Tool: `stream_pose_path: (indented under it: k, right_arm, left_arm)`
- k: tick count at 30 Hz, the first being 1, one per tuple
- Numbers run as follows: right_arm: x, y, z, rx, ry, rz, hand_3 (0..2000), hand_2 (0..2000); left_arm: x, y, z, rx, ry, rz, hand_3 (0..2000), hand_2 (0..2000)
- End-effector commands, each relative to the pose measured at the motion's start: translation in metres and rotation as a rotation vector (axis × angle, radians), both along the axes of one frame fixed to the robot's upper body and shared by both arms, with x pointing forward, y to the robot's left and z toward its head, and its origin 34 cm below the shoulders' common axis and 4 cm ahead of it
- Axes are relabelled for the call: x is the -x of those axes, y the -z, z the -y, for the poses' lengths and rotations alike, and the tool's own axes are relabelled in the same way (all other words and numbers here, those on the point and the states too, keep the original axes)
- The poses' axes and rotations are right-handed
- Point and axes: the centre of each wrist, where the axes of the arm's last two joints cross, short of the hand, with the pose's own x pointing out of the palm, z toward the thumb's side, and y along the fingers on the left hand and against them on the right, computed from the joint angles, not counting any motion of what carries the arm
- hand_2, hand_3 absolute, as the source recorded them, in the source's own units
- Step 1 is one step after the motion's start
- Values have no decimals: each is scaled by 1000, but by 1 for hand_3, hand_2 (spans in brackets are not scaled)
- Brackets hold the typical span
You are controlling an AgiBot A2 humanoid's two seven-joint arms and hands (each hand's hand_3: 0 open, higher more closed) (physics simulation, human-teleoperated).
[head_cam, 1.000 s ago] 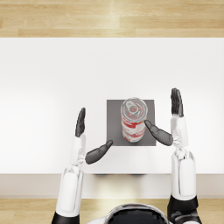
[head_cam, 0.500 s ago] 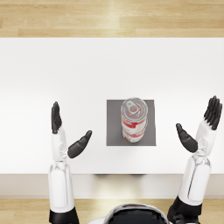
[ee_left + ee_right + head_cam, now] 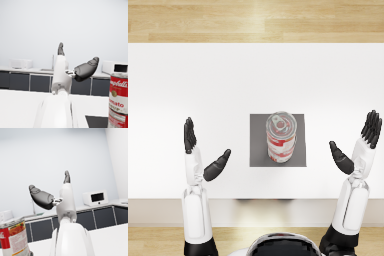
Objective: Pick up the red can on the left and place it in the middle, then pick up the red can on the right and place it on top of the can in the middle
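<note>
I see a stack of red-and-white cylindrical metal soup cans [image 3: 281,136] standing upright on the dark grey square mat [image 3: 259,150] at the middle of the white table [image 3: 203,85]. From the head camera the column is tall and the label pattern seems to repeat down it, so I count two cans, one on the other — though the seam between them is not sharp, and each wrist camera catches only part of a single label. One mat, one table, no other cans in sight at 9 or 3 o'clock of the mat.

My left hand [image 3: 203,155] sits at about 9 o'clock of the stack, well apart from it, fingers straight and spread from the thumb, holding nothing; the left wrist camera shows the same splayed hand [image 3: 75,65] with the can [image 3: 118,100] off to one side. My right hand [image 3: 358,147] is at 3 o'clock, equally clear of the stack, palm spread and empty; the right wrist camera confirms it [image 3: 53,194], with the can [image 3: 15,238] low at the frame's edge.

I judge these cans stiff and fairly heavy if full, with smooth, slightly slippery paper-and-metal sides; they will not crush, but the upper one rests only on a narrow rim, so a sideways nudge could topple it. The place to take hold is the mid-height of the cylinder wall, thumb opposite the fingers — never the lid
</note>
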Motion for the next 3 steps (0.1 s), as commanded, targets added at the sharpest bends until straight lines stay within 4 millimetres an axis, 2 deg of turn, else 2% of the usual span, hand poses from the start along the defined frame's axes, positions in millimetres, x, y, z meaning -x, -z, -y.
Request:
stream_pose_path:
  k: [1, 3]
  right_arm:
    - [0, 0, 0, 0, 0, 0, 0, 0]
    - [0, 0, 0, 0, 0, 0, 0, 0]
  left_arm:
    - [0, 0, 0, 0, 0, 0, 0, 0]
    - [0, 0, 0, 0, 0, 0, 0, 0]
